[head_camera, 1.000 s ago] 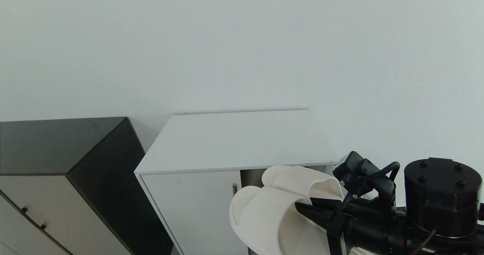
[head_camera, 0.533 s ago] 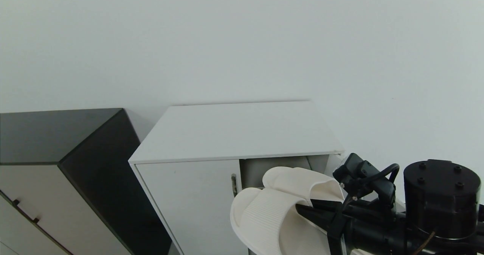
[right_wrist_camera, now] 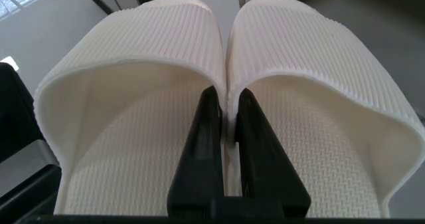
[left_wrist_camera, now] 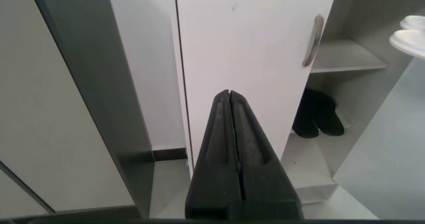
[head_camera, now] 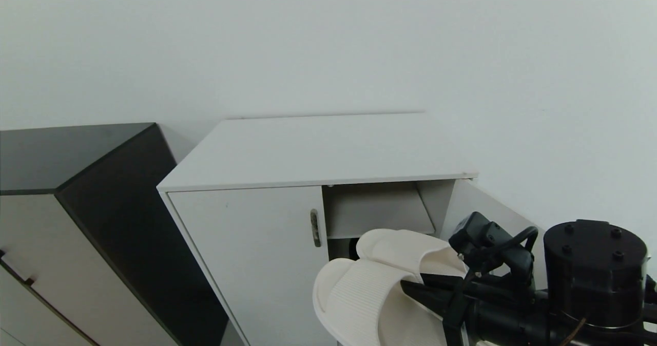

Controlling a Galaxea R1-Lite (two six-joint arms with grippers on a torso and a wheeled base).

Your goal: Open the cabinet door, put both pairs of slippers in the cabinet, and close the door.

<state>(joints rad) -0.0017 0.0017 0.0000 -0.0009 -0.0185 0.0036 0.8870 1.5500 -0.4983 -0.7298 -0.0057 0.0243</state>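
While a dark cabinet is seen at the far left, with a gap of bare wall and floor left between it and the white cabinet, the left claw is held before the white cabinet's closed left door, its fingers pressed together with nothing between them. A slim upright handle is fixed at that door's right edge, just beside the opening. To the right of it the compartment is laid open: a shelf is seen under the top board, and a pair of dark shoes is stood on the level below, reaching to its front edge. The pair of cream slippers is held in the air just in front of the opening, toes pointed toward the cabinet, and is not yet inside. The right claw is clamped on the slippers, one finger pushed into each, so that the two inner walls are pinched together. At the far right the right door is swung outward, near the right arm.
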